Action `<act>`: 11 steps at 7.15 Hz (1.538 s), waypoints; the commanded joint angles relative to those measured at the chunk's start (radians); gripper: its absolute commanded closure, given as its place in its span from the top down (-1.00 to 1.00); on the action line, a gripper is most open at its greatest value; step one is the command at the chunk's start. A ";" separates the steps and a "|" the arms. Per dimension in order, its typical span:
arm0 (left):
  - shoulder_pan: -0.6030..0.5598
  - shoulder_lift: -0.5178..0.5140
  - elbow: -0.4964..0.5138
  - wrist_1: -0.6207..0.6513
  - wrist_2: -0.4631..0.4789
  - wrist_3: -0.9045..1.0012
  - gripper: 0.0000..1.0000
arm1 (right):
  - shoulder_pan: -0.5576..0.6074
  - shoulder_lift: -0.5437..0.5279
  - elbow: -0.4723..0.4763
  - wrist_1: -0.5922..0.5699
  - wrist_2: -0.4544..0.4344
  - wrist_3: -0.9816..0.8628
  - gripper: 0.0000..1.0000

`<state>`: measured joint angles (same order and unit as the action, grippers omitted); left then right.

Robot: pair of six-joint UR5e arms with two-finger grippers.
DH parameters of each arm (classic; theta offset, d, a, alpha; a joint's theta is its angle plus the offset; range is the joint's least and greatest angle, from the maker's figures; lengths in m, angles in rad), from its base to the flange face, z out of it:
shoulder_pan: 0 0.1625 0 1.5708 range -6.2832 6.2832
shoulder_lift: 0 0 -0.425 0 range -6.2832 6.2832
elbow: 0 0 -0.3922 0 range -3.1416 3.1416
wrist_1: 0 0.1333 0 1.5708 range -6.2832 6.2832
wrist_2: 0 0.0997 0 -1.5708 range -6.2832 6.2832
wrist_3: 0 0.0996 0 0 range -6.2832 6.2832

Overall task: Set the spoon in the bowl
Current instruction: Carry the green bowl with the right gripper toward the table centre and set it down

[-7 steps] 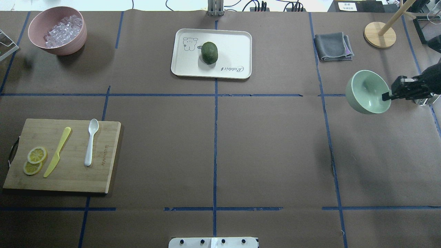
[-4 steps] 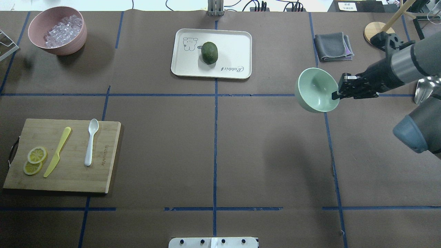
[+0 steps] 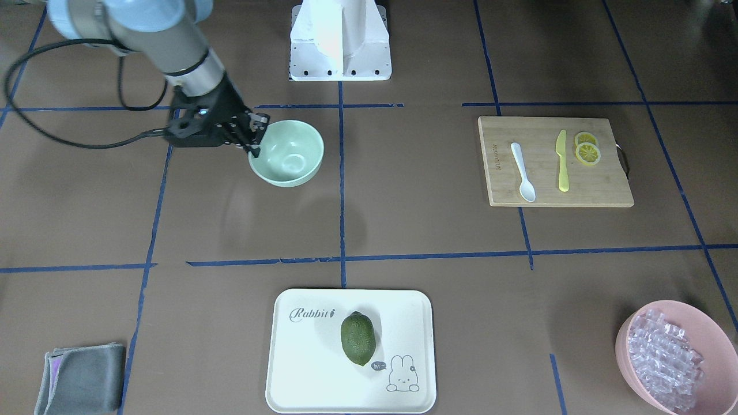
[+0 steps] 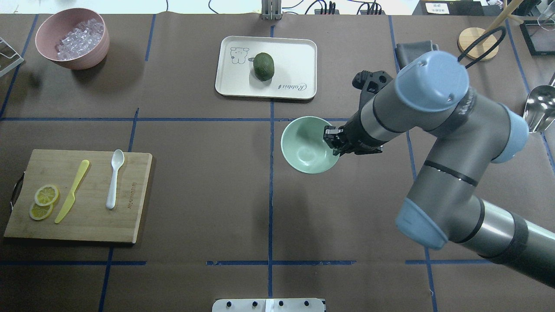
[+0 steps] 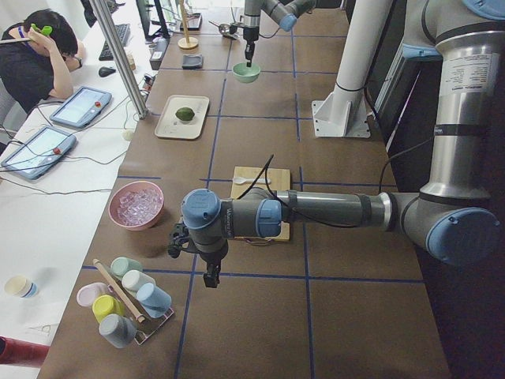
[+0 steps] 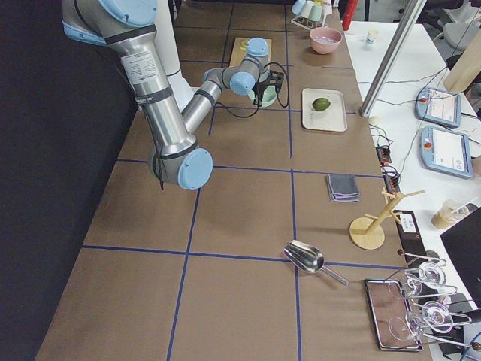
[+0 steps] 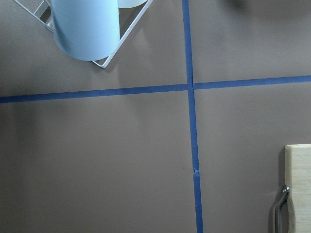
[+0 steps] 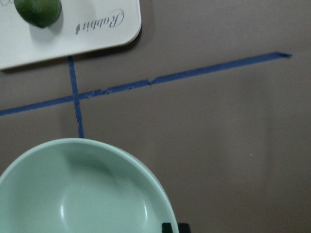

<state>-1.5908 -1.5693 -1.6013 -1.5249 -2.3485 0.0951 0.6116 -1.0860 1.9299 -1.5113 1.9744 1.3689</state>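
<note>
The white spoon [image 4: 114,177] lies on the wooden cutting board [image 4: 91,216] at the left, scoop pointing away from me; it also shows in the front view [image 3: 522,171]. My right gripper [image 4: 331,138] is shut on the near-right rim of the mint-green bowl [image 4: 305,149], just right of the table's centre line. The bowl is upright and empty [image 3: 291,155], and fills the lower left of the right wrist view [image 8: 82,194]. My left gripper [image 5: 211,276] shows only in the exterior left view, beside the cup rack; I cannot tell if it is open or shut.
A yellow knife [image 4: 71,190] and lemon slices [image 4: 43,201] lie on the board beside the spoon. A white tray [image 4: 295,52] with a lime [image 4: 263,66] is at the far centre. A pink bowl [image 4: 71,39] of ice pieces is far left. A metal scoop [image 4: 540,110] is at the right edge.
My right arm has carried the mint-green bowl leftward from the table's right edge to just right of the centre line, and nearer to me. The spoon has not moved.
</note>
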 commanded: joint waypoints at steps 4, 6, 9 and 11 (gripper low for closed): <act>0.000 0.005 0.008 0.000 0.000 0.002 1.00 | -0.131 0.162 -0.214 0.018 -0.143 0.033 -1.00; 0.000 0.011 0.009 -0.001 0.000 0.002 1.00 | -0.133 0.164 -0.284 0.115 -0.143 0.041 -0.99; 0.000 0.011 0.009 -0.001 0.000 0.003 1.00 | -0.135 0.163 -0.287 0.117 -0.141 0.039 -0.32; 0.000 0.011 0.000 -0.001 0.000 0.003 1.00 | -0.133 0.161 -0.267 0.120 -0.143 0.039 1.00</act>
<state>-1.5907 -1.5586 -1.5945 -1.5261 -2.3485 0.0980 0.4774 -0.9237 1.6492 -1.3928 1.8326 1.4076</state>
